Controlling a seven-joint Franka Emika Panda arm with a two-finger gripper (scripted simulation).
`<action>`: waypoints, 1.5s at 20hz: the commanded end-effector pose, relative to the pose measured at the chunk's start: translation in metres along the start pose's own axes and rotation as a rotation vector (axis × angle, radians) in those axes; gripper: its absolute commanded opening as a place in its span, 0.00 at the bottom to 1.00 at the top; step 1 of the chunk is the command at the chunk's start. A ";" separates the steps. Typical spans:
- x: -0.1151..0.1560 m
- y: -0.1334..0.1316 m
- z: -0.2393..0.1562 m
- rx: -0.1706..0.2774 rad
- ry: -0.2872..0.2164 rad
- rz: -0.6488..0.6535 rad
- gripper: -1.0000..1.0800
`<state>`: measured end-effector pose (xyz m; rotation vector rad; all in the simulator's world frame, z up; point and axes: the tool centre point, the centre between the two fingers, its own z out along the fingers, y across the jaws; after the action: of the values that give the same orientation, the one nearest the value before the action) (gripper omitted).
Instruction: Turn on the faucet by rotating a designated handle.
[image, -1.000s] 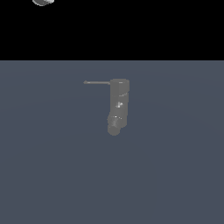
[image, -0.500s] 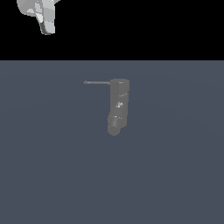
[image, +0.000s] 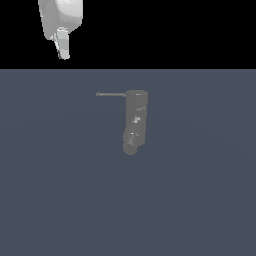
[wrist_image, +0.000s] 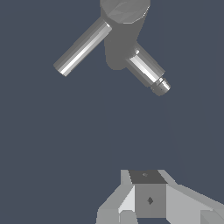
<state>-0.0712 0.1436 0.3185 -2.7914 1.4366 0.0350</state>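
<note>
The approach step is in hand: the tool (image: 63, 50), its opening not possible to tell, hangs well apart from the handle (image: 111, 94) and must next reach its free end.

The arm (image: 61, 17) is rendered in plain white with soft grey shading and a rounded, smooth shell. A narrow, flat-sided finger (image: 62, 46) projects from its lower end, pale grey with a darker tip edge. In the wrist view the gripper (wrist_image: 148, 199) appears as faceted blocks in light and mid grey. A square centre block carries a dark grey top face and a small black diamond-shaped mark on its front face. Angled pale panels flank this block on both sides.
</note>
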 end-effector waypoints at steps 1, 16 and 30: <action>0.006 -0.012 0.008 0.002 0.001 0.051 0.00; 0.062 -0.076 0.056 0.008 0.008 0.374 0.00; 0.139 -0.119 0.102 0.013 0.018 0.701 0.00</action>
<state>0.0976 0.1054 0.2169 -2.1655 2.2792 0.0033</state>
